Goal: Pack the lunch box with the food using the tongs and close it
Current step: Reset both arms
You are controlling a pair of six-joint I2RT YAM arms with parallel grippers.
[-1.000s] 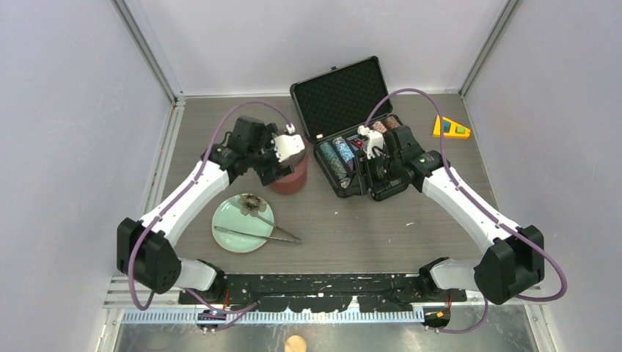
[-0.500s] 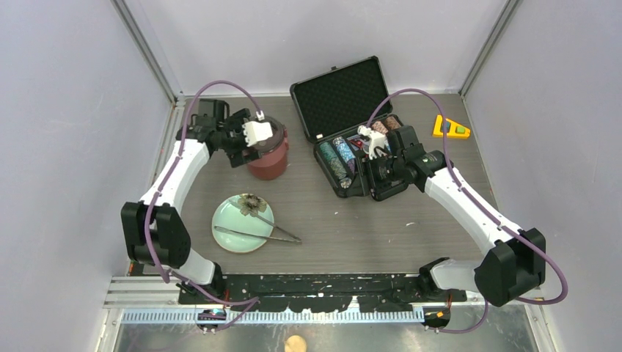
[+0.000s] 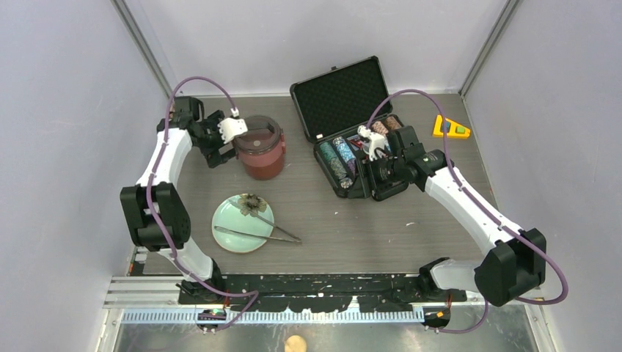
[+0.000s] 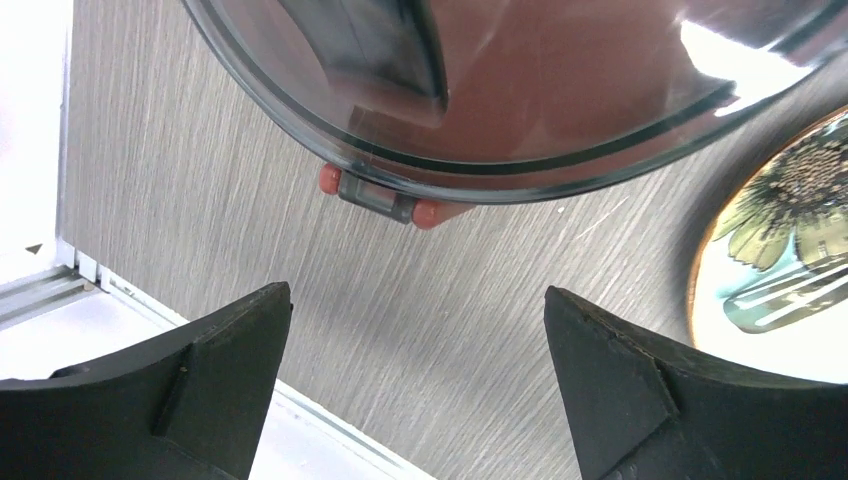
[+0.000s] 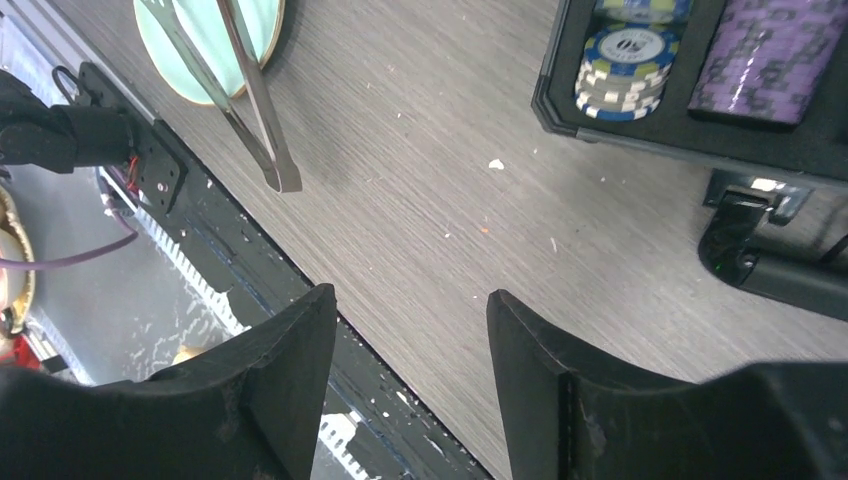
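The maroon lunch box [image 3: 261, 150] stands at the back left of the table with its dark translucent lid [image 4: 500, 80] on. One lid clip [image 4: 376, 194] shows in the left wrist view. My left gripper [image 3: 233, 143] hangs just left of the box, open wide, with only bare table between its fingers [image 4: 415, 300]. The silver tongs [image 3: 258, 235] lie across the pale green plate [image 3: 229, 220], their joined end past its right rim [image 5: 278, 178]. My right gripper [image 3: 372, 176] hovers at the black case's near edge, open and empty [image 5: 410, 300]. No food shows in any view.
An open black case [image 3: 341, 92] of poker chip stacks [image 5: 628, 55] sits at back centre. A yellow triangular toy [image 3: 449, 128] lies at the back right. The table's left rail [image 4: 60, 290] is close beside my left gripper. The front edge [image 5: 330, 300] runs well clear of my right gripper.
The lunch box has shifted toward the back left. My left arm swung left with it and now stands off its side. The right gripper has opened slightly.
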